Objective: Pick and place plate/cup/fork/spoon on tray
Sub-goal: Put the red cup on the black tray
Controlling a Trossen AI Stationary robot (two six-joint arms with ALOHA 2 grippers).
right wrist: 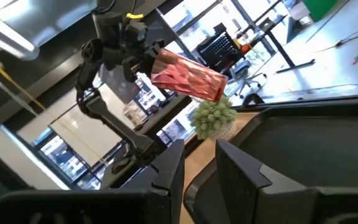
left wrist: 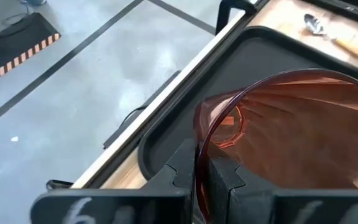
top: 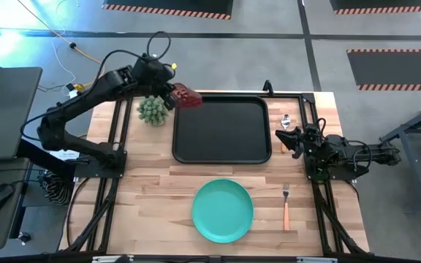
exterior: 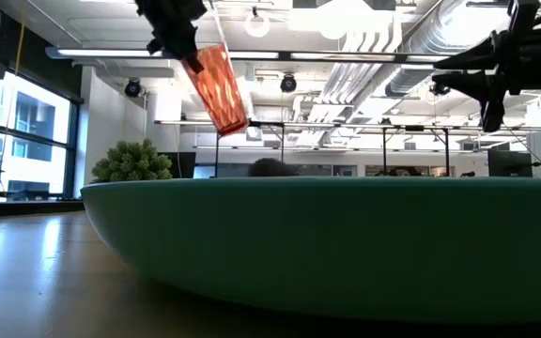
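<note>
Currently the left gripper (top: 172,93) pinches the rim of the translucent red ribbed plastic cup (top: 186,96), held tilted in the air over the far-left corner of the matte black rectangular tray (top: 221,129). A green spiky ball plant (top: 152,109) sits just beside it on the wooden counter (top: 152,197). Right gripper (top: 289,141) hovers at the tray's right edge, fingers slightly apart, near the orange-handled metal spoon (top: 285,122). Smooth round teal plate (top: 223,210) and orange-handled fork (top: 286,206) lie on the counter.

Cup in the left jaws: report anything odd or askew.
The cup hangs tilted in the left gripper, pinched by its rim, above the tray's left edge. Nothing is spilled or damaged.
</note>
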